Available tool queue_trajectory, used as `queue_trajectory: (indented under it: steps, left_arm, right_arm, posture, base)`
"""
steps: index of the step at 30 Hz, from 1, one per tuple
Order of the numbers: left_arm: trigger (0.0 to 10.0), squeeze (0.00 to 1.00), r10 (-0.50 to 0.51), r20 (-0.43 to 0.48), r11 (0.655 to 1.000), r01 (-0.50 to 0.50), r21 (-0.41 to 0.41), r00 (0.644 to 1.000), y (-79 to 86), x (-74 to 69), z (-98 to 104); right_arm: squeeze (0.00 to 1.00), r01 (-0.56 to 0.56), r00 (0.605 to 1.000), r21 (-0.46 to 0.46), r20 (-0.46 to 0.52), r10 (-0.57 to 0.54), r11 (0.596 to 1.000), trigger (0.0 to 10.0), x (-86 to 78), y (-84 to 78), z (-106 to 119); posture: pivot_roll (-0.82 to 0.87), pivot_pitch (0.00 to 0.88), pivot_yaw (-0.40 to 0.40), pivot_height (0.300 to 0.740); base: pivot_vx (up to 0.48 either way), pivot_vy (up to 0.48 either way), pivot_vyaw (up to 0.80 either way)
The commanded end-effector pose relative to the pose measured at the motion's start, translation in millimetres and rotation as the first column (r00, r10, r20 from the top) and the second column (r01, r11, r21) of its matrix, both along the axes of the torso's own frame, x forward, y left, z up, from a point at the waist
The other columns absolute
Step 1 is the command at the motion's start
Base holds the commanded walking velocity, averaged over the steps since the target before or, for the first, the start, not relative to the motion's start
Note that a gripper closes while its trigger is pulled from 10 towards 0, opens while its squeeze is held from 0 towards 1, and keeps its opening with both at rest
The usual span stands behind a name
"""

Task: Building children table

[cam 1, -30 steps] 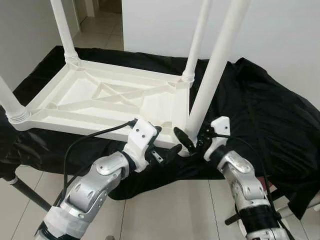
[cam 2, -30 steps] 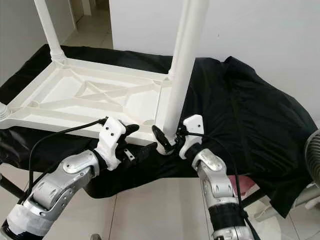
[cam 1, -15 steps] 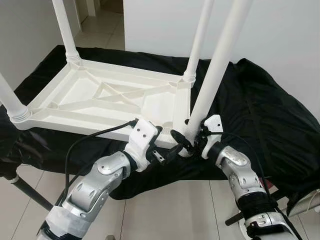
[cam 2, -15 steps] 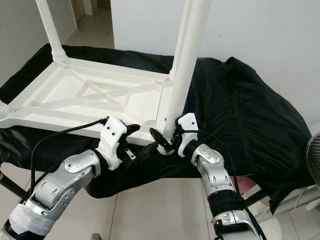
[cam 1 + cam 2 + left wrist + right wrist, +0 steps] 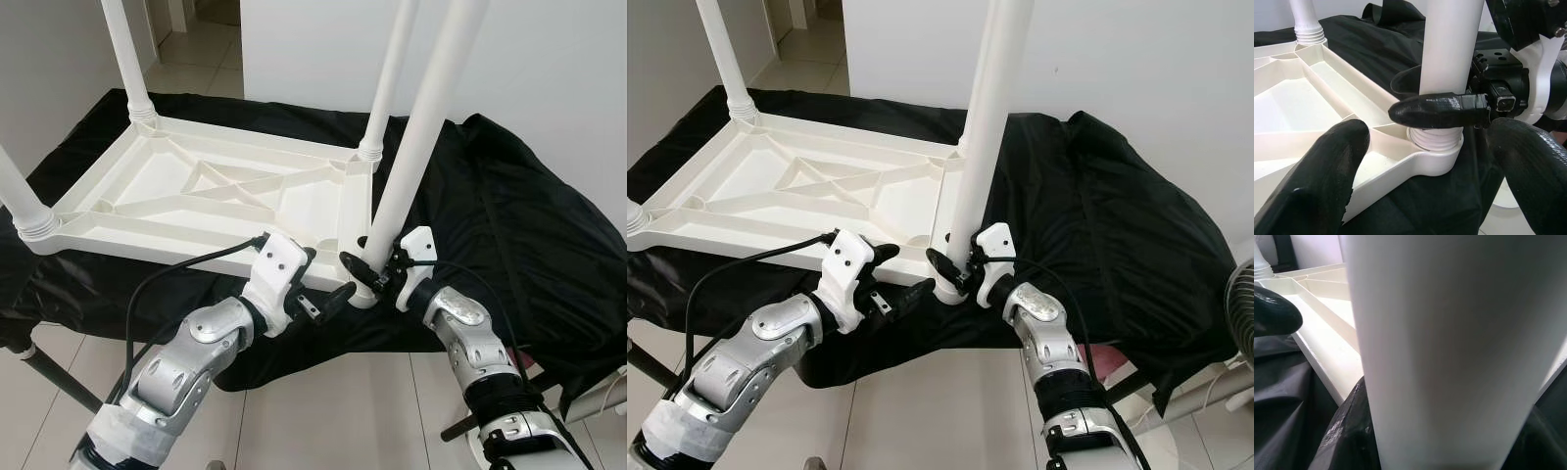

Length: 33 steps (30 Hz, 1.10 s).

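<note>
**Nearly seated: the last leg at the near corner**

Right now the right gripper (image 5: 364,275) clasps the near-right table leg (image 5: 423,127) low down, just above its threaded base, one black finger in front of the pole and the other behind. The leg stands upright in the corner socket (image 5: 1436,155) of the upturned white tabletop (image 5: 211,191), which lies on a black cloth (image 5: 509,206) with three other legs already standing.

To finish well, I judge the grip should stay square to the pole and turn it about its own axis, without leaning it, so the thread does not cross.

The right forearm rises from below, wrist bent inward. The left gripper (image 5: 328,297) hovers just beside the same corner, fingers spread and holding nothing, elbow low and forearm angled up toward the rim.
</note>
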<state>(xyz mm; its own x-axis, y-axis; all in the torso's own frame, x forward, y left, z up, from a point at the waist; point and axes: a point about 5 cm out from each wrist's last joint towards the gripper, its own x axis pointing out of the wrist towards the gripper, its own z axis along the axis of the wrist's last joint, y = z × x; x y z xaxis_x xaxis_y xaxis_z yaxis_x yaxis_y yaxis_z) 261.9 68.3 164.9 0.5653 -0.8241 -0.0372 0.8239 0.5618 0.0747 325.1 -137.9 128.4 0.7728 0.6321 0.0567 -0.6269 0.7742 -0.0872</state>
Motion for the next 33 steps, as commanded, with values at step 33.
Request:
queue_trajectory:
  steps: [33]
  left_arm:
    - [10.0,0.00,-0.096,-0.013,0.995,0.096,0.023,0.995,-2.3,-8.4,-3.4]
  right_arm:
    - [0.00,0.474,0.880,0.242,-0.094,-0.466,0.847,10.0,-14.9,44.9,10.7]
  posture:
    - [0.01,0.034,-0.057,0.740]
  base:
    - [0.000,0.000,0.00]
